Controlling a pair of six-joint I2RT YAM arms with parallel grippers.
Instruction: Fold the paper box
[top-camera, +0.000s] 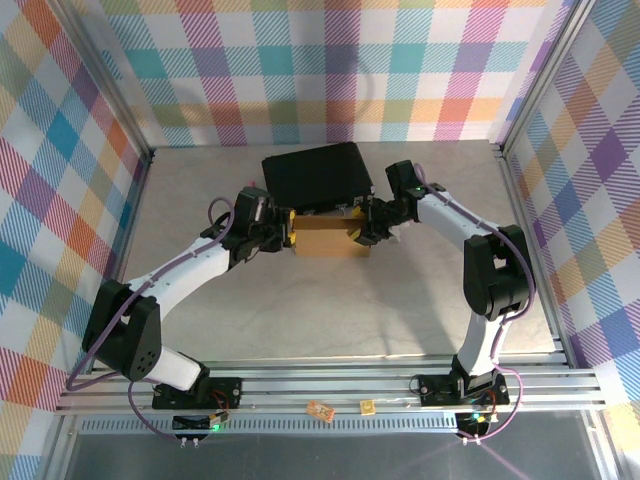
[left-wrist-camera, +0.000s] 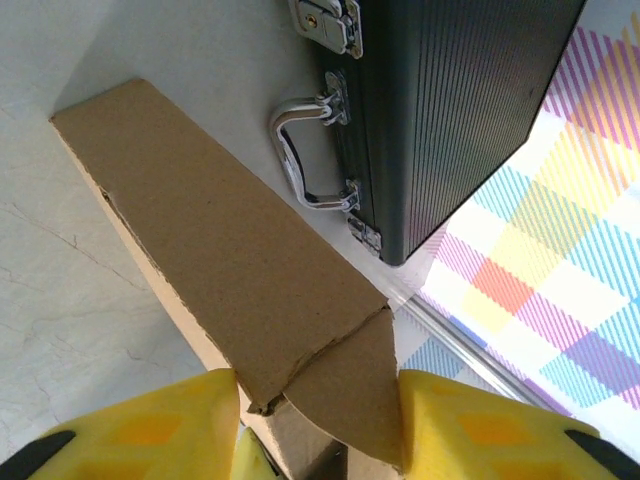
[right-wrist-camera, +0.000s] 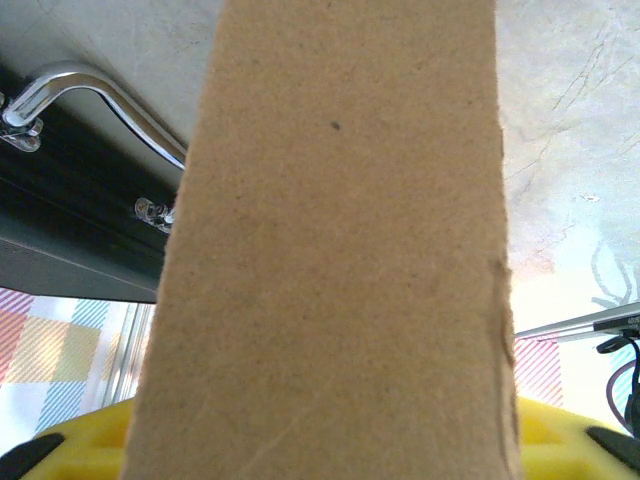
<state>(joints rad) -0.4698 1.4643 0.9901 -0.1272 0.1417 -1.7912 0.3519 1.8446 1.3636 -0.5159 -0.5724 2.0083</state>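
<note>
Closer, paper box (left-wrist-camera: 230, 270) inside left gripper (left-wrist-camera: 320, 445).

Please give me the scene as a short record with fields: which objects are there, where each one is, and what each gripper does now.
paper box: brown cardboard, partly folded, near the middle of the table
black case: just behind the box, its metal handle on the side facing the box
left gripper: at the box's left end, jaws closing on a flap corner
right gripper: at the box's right end, jaws closed across a cardboard panel
task state: folding not finished
</note>
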